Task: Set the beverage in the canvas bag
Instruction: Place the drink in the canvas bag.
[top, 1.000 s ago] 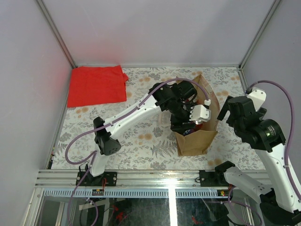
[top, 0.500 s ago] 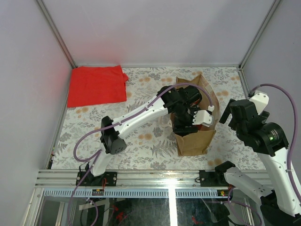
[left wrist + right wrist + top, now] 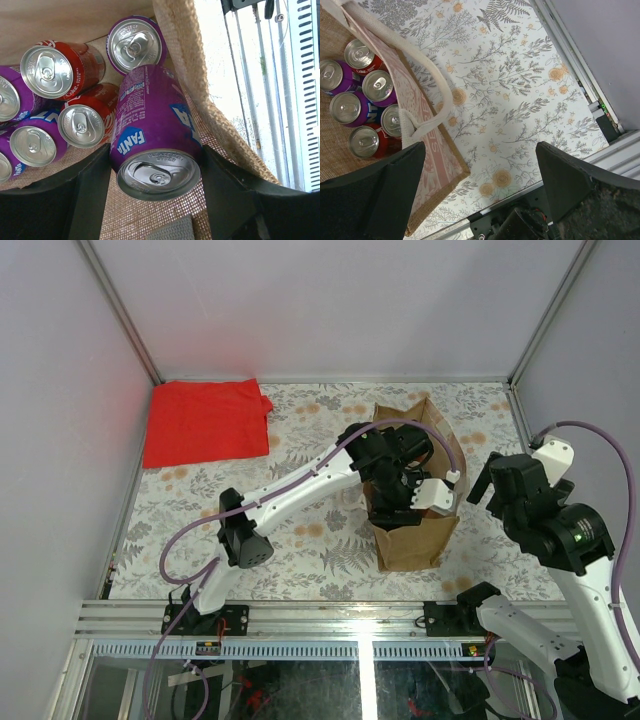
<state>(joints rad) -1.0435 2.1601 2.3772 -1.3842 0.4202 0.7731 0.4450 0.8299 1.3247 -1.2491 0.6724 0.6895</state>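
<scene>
Left claw [image 3: 156,155] grips the purple Fanta can [image 3: 152,107] by its sides, one dark finger [image 3: 87,190] pressed at the can's 9 o'clock and the other at its 3 o'clock, with the silver top facing the wrist camera. Claw and can are both down inside the canvas bag [image 3: 200,80], whose woven tan wall runs just beside the can from 12 to 4 o'clock. Other cans stand on the bag's floor from 9 to 12 o'clock of the held one: a red cola can [image 3: 50,70], a second purple can [image 3: 134,44] and more toward the left edge; whether the held can touches any of them I cannot tell. Only the left wrist view shows this grip. In the top view the arm covers the can, but that view places the bag at about 3 o'clock of the floral surface [image 3: 300,540], with a red cloth [image 3: 205,423] far off at 10 o'clock. Right claw [image 3: 480,147] hovers outside the bag at its 3 o'clock, its fingers spread wide with nothing between them. Its wrist view alone shows the bag's cream handle [image 3: 440,100] draped over the rim, with several can tops beside it.
</scene>
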